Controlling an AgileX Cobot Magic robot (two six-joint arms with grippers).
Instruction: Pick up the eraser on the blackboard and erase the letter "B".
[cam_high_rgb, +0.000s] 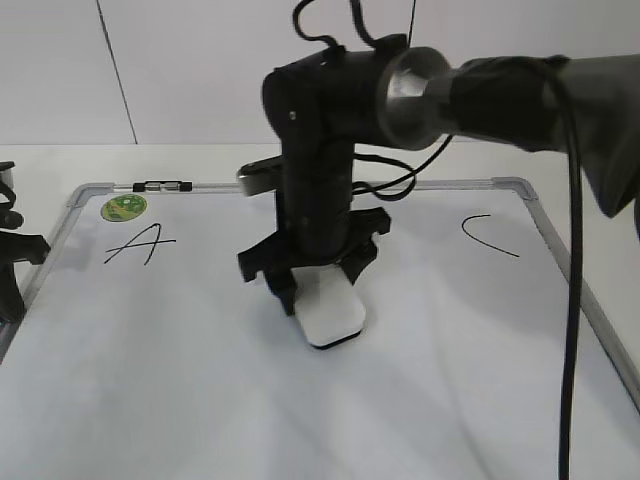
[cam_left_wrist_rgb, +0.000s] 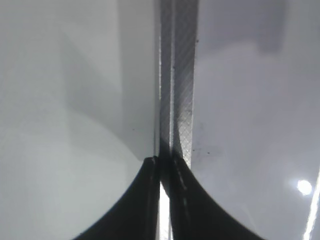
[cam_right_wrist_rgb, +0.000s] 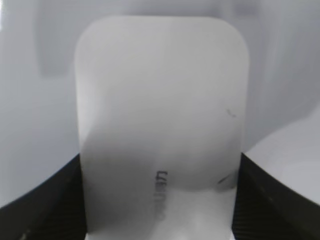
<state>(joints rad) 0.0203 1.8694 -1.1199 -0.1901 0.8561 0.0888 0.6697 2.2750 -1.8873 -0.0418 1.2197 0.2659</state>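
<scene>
The white eraser (cam_high_rgb: 333, 310) lies flat on the blackboard (cam_high_rgb: 200, 390) in the middle, between the slanted "A" (cam_high_rgb: 140, 245) and the curved "C" (cam_high_rgb: 488, 235). My right gripper (cam_high_rgb: 320, 288) reaches across from the right and is shut on the eraser's sides. In the right wrist view the eraser (cam_right_wrist_rgb: 160, 100) fills the gap between the right gripper's (cam_right_wrist_rgb: 160, 205) fingers, grey lettering on top. No letter "B" shows; the arm and eraser cover that spot. My left gripper (cam_left_wrist_rgb: 164, 172) is shut on the board's metal frame (cam_left_wrist_rgb: 182, 75) at the left edge (cam_high_rgb: 12, 262).
A round green sticker (cam_high_rgb: 124, 207) and a small black-and-clear clip (cam_high_rgb: 163, 185) sit at the board's far left corner. The right arm's thick body and cables hang over the board's middle and right. The silver frame (cam_high_rgb: 575, 270) borders the board.
</scene>
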